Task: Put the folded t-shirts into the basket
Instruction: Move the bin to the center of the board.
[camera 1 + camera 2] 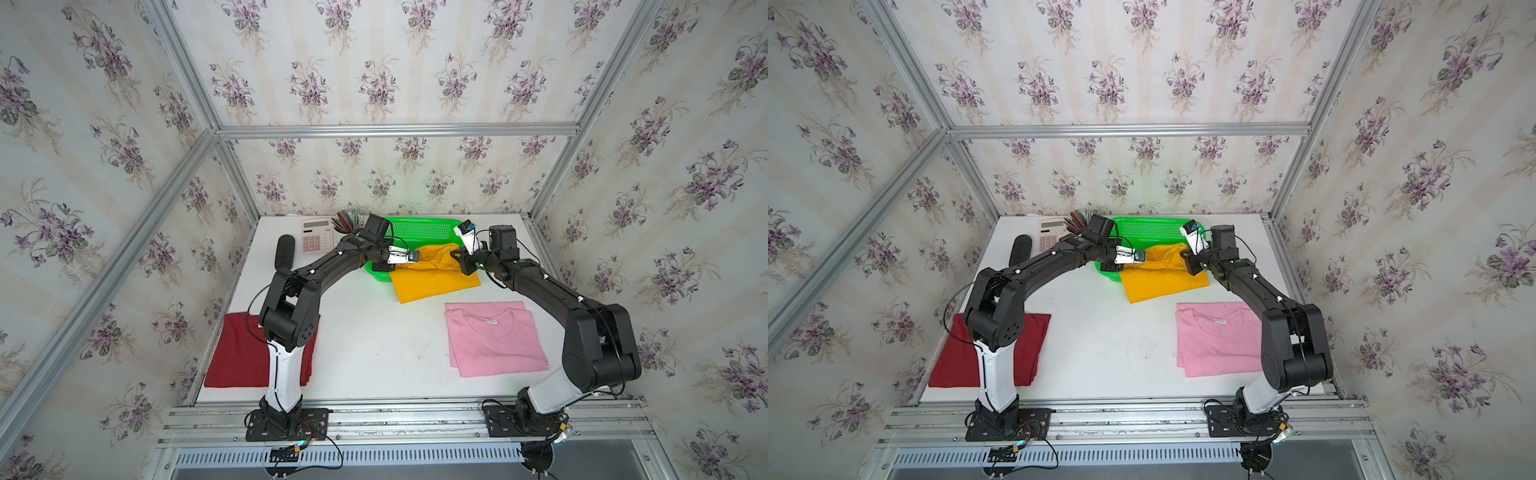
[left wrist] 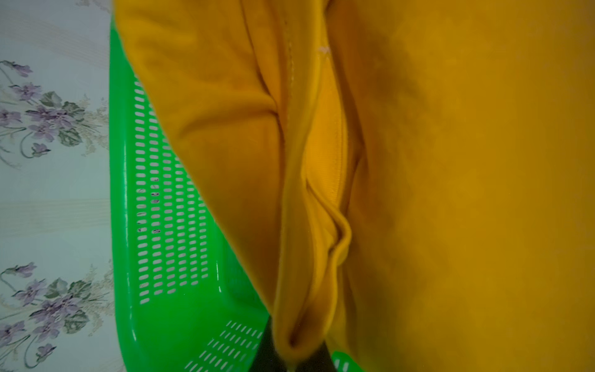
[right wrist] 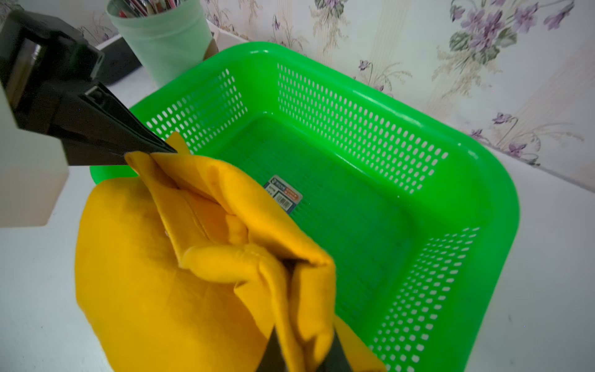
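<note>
Both grippers hold the mustard yellow t-shirt (image 1: 432,278) (image 1: 1163,282) by its upper corners. Its top edge hangs over the near rim of the bright green basket (image 1: 419,230) (image 1: 1150,228) and its lower part trails on the table. My left gripper (image 1: 405,266) (image 2: 294,351) is shut on the left corner of the yellow cloth (image 2: 450,193). My right gripper (image 1: 455,254) (image 3: 302,348) is shut on the right corner. The basket's (image 3: 354,109) floor shows only a sticker. The dark red t-shirt (image 1: 237,353) lies front left, partly under the left arm. The pink t-shirt (image 1: 494,340) lies front right.
A calculator (image 1: 318,237), a pale green pencil cup (image 1: 347,222) and a long black object (image 1: 284,251) stand at the back left beside the basket. Wallpapered walls with aluminium posts close in the white table on three sides.
</note>
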`<state>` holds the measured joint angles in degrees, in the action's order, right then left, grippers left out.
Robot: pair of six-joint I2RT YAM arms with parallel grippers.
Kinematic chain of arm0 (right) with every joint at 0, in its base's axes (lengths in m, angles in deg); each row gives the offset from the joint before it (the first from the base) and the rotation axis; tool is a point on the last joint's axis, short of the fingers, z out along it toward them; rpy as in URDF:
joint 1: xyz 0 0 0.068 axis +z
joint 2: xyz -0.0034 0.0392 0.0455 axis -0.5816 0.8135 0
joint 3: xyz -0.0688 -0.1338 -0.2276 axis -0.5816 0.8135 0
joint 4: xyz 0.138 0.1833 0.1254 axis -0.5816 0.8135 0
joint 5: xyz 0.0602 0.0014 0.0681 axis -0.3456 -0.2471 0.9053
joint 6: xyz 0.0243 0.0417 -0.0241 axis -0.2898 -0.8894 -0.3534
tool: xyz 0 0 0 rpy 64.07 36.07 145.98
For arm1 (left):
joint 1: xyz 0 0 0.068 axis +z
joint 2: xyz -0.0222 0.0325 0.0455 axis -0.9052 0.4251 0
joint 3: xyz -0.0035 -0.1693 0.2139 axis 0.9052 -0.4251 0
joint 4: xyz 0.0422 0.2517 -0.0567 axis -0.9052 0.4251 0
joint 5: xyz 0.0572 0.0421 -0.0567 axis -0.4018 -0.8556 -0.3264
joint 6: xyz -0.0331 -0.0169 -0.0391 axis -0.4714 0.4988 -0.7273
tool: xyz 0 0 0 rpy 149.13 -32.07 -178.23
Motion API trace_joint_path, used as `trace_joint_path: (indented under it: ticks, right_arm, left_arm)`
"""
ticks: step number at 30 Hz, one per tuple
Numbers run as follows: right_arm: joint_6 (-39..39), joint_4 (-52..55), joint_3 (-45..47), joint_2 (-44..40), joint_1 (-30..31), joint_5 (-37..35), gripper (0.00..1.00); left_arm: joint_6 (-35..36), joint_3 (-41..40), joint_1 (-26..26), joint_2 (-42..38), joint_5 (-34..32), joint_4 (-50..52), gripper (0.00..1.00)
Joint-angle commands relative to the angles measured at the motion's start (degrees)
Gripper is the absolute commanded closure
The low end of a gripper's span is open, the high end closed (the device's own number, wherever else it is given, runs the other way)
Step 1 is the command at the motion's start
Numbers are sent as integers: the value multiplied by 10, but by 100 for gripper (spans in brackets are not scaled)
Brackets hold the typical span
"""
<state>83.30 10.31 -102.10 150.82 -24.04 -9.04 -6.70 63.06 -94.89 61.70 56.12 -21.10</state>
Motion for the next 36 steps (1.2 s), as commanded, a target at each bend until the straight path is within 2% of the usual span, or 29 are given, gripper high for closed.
trace_joint_path:
  ticks: [1, 4, 11, 16, 19, 23, 28, 36]
  right_arm:
    - [-10, -9, 14, -2, 0, -2, 100]
    - [-26, 1, 17, -9, 0, 11, 100]
    - [-81, 23, 64, -44, 1, 41, 100]
    - [-117, -5, 141, -129, 3, 69, 100]
    - [-119, -6, 159, -175, 5, 83, 100]
    - [-109, 7, 137, -192, 8, 128, 100]
    - [-77, 58, 66, -149, 12, 136, 100]
    - [-75, 91, 12, -101, 37, 134, 100]
  left_arm:
    - [-1, -35, -3, -16, 30, 2, 100]
    - [3, -58, -4, -29, 46, 30, 100]
    - [-5, -64, -14, -57, 61, 177, 100]
    - [-40, -146, -25, -154, 95, 204, 100]
    - [-51, -165, -25, -204, 109, 235, 100]
    - [-64, -147, -24, -231, 86, 273, 100]
    - [-85, -92, -21, -216, 28, 323, 100]
    - [-133, -68, -19, -241, 38, 327, 100]
